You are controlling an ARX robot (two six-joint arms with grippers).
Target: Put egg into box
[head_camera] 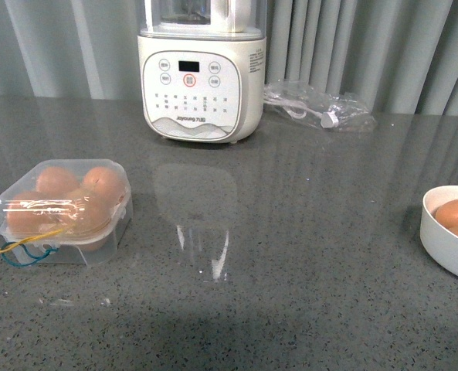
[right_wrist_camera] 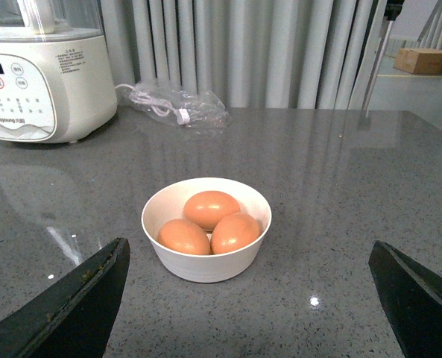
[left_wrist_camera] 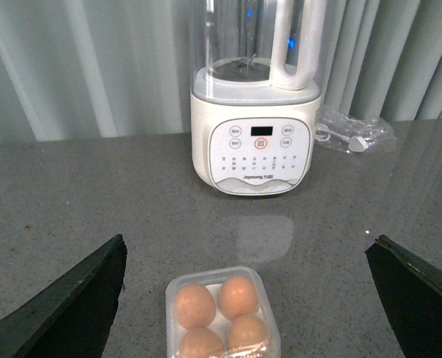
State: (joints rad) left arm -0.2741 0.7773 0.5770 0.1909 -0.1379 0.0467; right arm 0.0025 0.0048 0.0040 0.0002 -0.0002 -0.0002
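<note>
Box [head_camera: 62, 210]: set at the table's [head_camera: 290, 255] left — four eggs [left_wrist_camera: 193, 304] held inside.
Bowl [head_camera: 449, 232]: placed far right — three eggs [right_wrist_camera: 211, 209] inside.
Blender [head_camera: 201, 73]: stood behind, centre.
Bag [head_camera: 321, 106]: laid right of the blender.

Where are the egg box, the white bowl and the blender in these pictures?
egg box [head_camera: 62, 202]: front view, on its clear closed lid over the eggs.
white bowl [right_wrist_camera: 206, 267]: right wrist view, on its outer front wall.
blender [head_camera: 201, 85]: front view, on its white control panel.
</note>
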